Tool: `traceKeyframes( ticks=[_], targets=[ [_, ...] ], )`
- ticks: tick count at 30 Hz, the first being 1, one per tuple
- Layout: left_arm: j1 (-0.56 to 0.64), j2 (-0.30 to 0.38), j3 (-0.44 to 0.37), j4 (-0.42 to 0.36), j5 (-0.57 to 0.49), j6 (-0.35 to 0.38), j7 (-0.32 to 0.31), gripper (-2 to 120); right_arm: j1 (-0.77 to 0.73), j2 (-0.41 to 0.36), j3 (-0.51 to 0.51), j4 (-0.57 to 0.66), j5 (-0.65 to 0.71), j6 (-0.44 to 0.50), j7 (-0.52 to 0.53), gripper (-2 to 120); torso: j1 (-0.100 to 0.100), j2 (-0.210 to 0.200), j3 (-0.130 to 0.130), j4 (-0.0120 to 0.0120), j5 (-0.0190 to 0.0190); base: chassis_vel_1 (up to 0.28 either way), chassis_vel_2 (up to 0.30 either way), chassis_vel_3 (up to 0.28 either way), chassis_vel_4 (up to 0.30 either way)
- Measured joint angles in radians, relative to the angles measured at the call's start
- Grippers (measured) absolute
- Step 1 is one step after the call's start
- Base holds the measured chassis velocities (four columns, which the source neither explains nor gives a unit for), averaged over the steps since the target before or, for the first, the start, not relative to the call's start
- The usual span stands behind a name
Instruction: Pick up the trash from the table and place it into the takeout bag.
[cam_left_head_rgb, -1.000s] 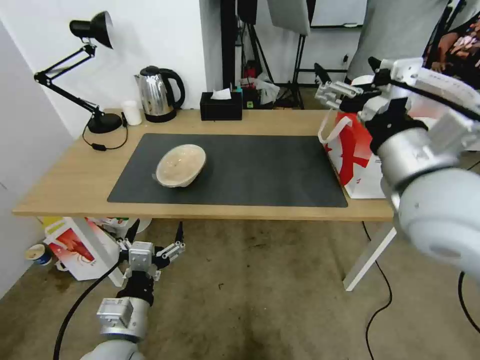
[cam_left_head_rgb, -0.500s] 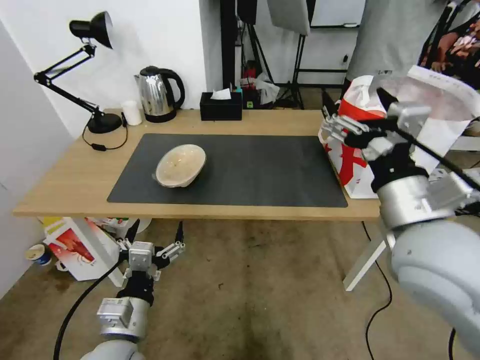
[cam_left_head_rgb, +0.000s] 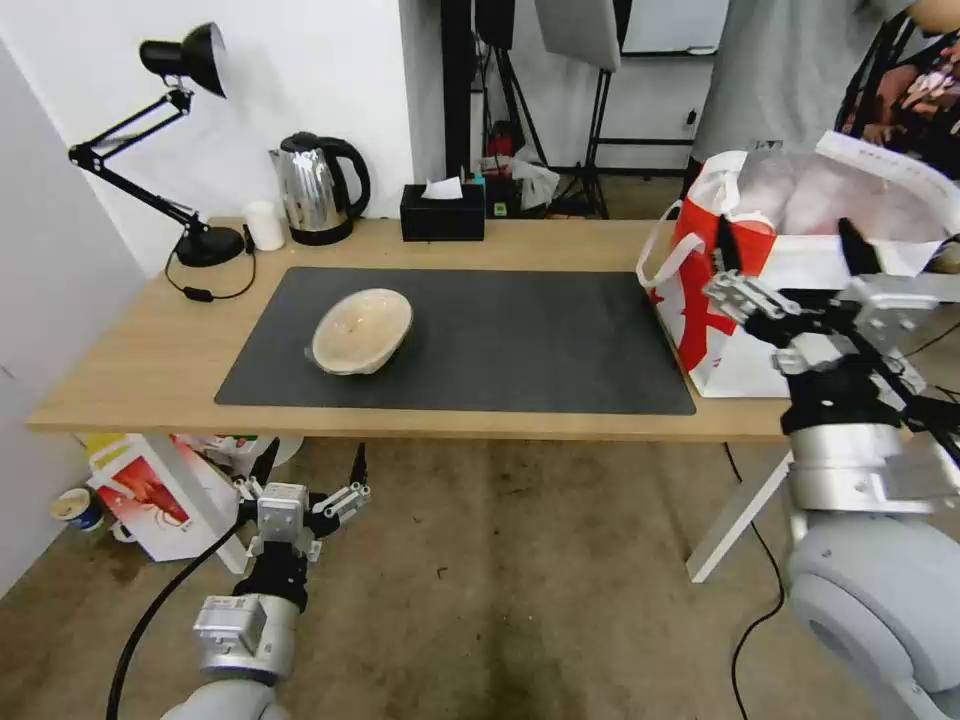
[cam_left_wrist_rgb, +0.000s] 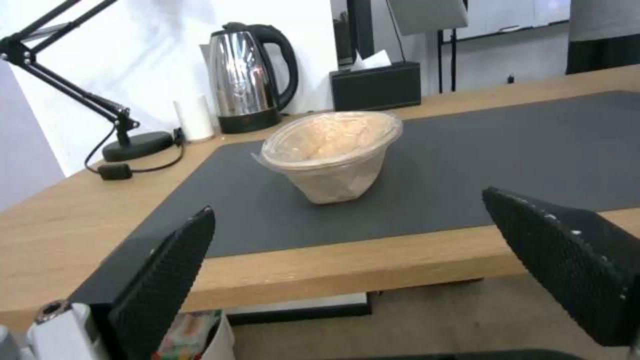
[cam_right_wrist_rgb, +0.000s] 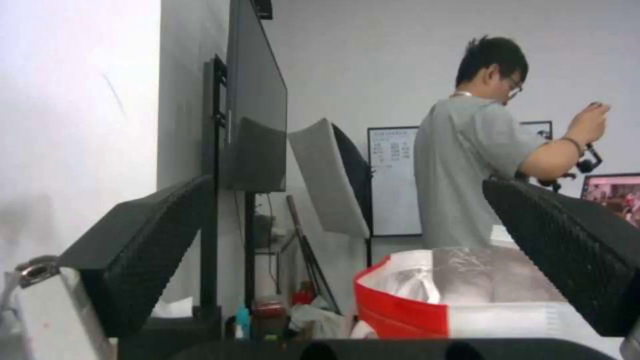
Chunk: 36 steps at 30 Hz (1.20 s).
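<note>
A light-wood tabletop (cam_left_head_rgb: 140, 370) carries a dark mat (cam_left_head_rgb: 520, 340), with a lamp (cam_left_head_rgb: 190, 150), kettle (cam_left_head_rgb: 318, 188) and tissue box (cam_left_head_rgb: 442, 212) along the wall side. The beige bowl (cam_left_head_rgb: 361, 330) sits on the mat's left part, tilted. The bag (cam_left_head_rgb: 720, 330) stands at the tabletop's right end, mouth open. The right gripper (cam_left_head_rgb: 790, 262) hangs in front of the bag's near side, fingers spread wide and empty. The left gripper (cam_left_head_rgb: 308, 478) waits low, below the tabletop's front edge, also open and empty. The bag's contents are hard to make out.
</note>
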Motion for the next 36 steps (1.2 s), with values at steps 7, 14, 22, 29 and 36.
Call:
traceKeyframes(
  ticks=[7, 14, 22, 29, 36],
  targets=[
    [0.000, 0.000, 0.000, 0.000, 0.000, 0.000, 0.000, 100, -0.122, 0.026, 0.062, 0.000, -0.064, 0.078, -0.034, 100, 0.000, 0.000, 0.000, 0.0002, -0.0001, 0.000, 0.000, 0.000, 0.000],
    [0.000, 0.000, 0.000, 0.000, 0.000, 0.000, 0.000, 100, -0.232, 0.097, 0.084, -0.016, -0.162, 0.177, -0.096, 100, 0.000, 0.000, 0.000, 0.0001, -0.0006, 0.000, 0.000, 0.000, 0.000],
    [0.000, 0.000, 0.000, 0.000, 0.000, 0.000, 0.000, 100, -0.273, 0.149, 0.082, -0.154, -0.190, 0.344, -0.171, 100, 0.000, 0.000, 0.000, 0.0001, 0.0001, 0.000, 0.000, 0.000, 0.000],
    [0.000, 0.000, 0.000, 0.000, 0.000, 0.000, 0.000, 100, -0.325, 0.214, -0.032, -0.174, -0.285, 0.423, -0.137, 100, 0.000, 0.000, 0.000, 0.0001, -0.0002, 0.000, 0.000, 0.000, 0.000],
    [0.000, 0.000, 0.000, 0.000, 0.000, 0.000, 0.000, 100, -0.389, 0.256, -0.172, -0.196, -0.422, 0.527, -0.075, 100, 0.000, 0.000, 0.000, 0.0001, -0.0001, 0.000, 0.000, 0.000, 0.000]
  ],
)
